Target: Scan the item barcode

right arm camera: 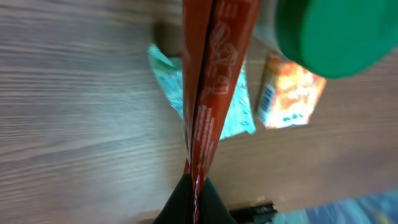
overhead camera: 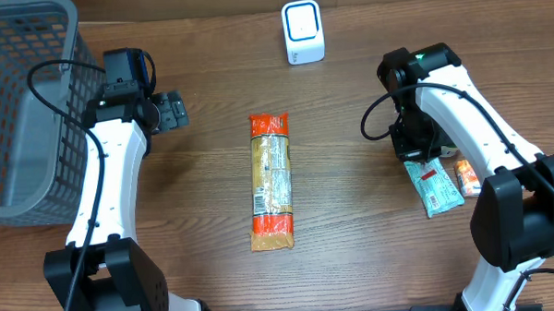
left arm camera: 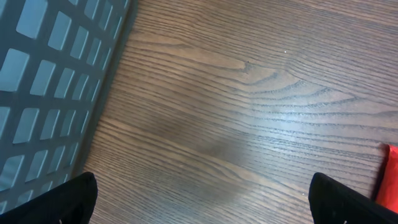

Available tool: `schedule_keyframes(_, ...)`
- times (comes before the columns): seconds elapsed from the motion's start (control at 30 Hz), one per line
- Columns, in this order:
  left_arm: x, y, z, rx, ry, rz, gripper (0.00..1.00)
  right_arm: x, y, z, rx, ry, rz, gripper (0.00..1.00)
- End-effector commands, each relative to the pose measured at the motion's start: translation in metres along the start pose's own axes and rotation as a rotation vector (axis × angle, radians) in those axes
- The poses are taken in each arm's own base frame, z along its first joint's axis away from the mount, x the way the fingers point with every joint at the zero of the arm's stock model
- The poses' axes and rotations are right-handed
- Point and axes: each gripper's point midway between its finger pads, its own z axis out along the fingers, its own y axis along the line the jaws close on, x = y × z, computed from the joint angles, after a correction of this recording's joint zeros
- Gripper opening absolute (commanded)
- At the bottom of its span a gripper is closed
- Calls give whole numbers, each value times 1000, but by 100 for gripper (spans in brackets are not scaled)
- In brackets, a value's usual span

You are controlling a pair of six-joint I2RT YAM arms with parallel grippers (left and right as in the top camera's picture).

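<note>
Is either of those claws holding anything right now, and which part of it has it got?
The right gripper is shut on a red packet, pinching it by one thin edge. The left gripper is open and holds nothing.

The packet (right arm camera: 210, 74) in my right claw (right arm camera: 193, 194) is red with pale print; teal wrapper (right arm camera: 240, 115), orange carton (right arm camera: 291, 94), green cap (right arm camera: 333, 34).

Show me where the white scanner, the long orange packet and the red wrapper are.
white scanner (overhead camera: 301, 23), overhead view, its blue-rimmed front window.
long orange packet (overhead camera: 270, 179), overhead view, its pale middle label.
red wrapper (right arm camera: 214, 93), right wrist view, its printed side.
</note>
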Motion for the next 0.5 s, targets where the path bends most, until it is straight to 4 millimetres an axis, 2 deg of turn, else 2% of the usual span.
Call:
schedule_keyframes(0.0,-6,0,-3,-3,-16,-4,100,0,-10,-3,42,-16,41,4)
schedule_keyframes(0.47,-6,0,-3,-3,-16,-4,100,3,-15,-3,70,-3,29,4)
